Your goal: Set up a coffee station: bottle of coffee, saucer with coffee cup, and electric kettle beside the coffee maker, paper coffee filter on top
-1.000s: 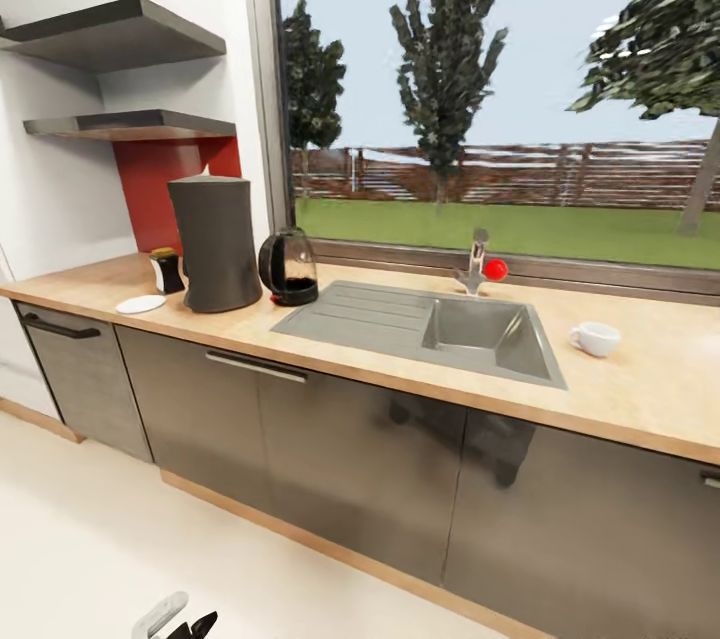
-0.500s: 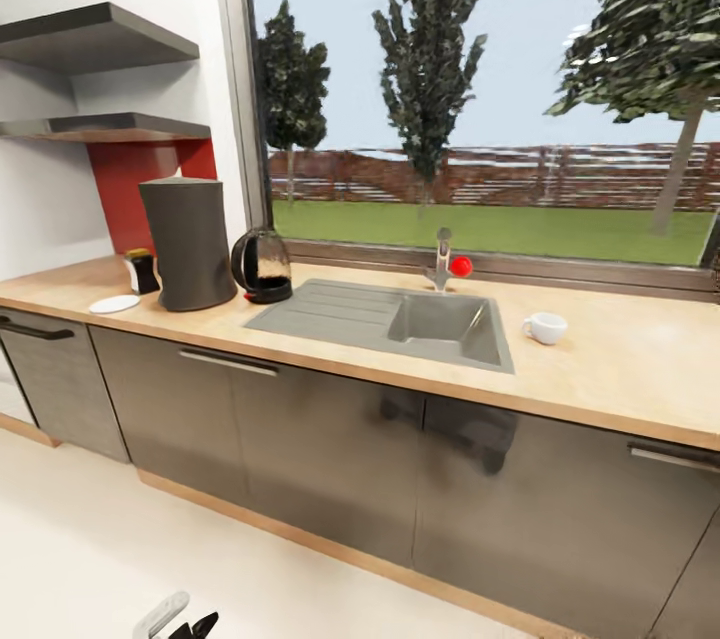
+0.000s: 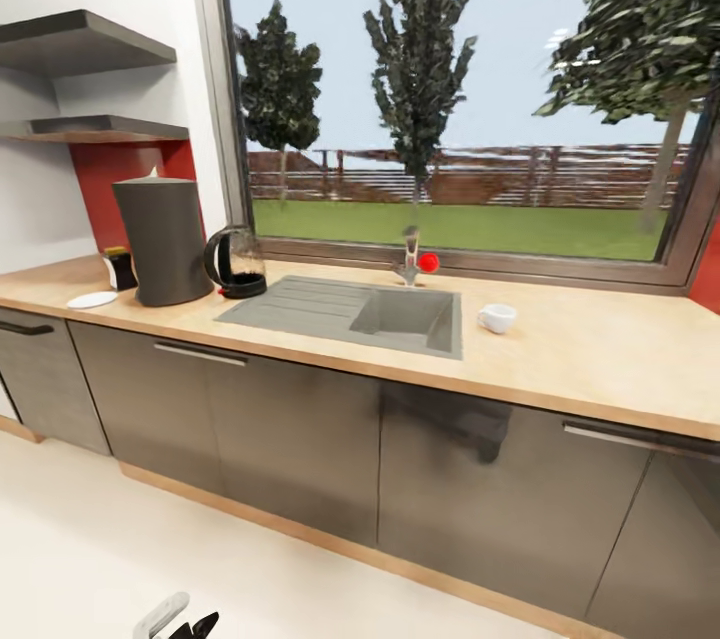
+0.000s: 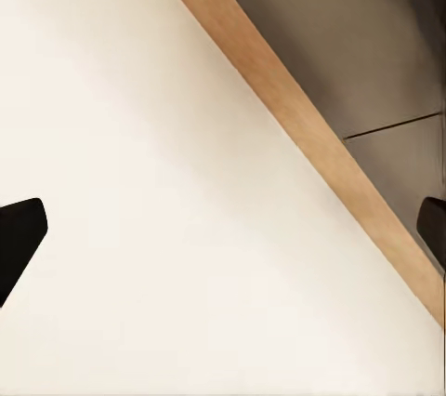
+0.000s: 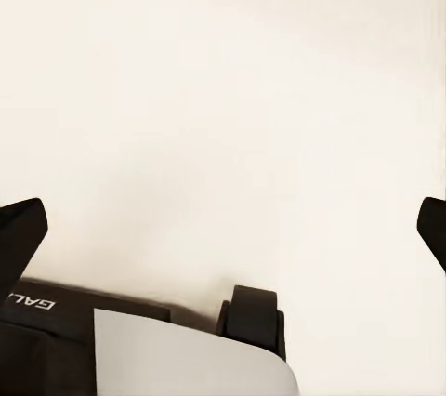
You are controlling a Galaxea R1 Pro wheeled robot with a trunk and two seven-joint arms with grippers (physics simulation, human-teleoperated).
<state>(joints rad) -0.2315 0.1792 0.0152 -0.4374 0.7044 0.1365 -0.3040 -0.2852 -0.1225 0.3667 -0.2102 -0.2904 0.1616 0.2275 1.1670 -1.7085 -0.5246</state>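
left gripper (image 4: pixel 223 233) jaws spread wide, right gripper (image 5: pixel 223 229) likewise

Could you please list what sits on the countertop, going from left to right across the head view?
Saucer → coffee bottle → coffee maker → kettle → sink → cup.

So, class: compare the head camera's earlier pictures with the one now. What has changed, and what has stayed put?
Only the camera has moved: the whole view has slid left and pulled back, revealing more countertop on the right. Nothing was grasped or released. The coffee maker, kettle, coffee bottle, saucer and cup keep their places; the cup remains right of the sink. Both claws remain open.
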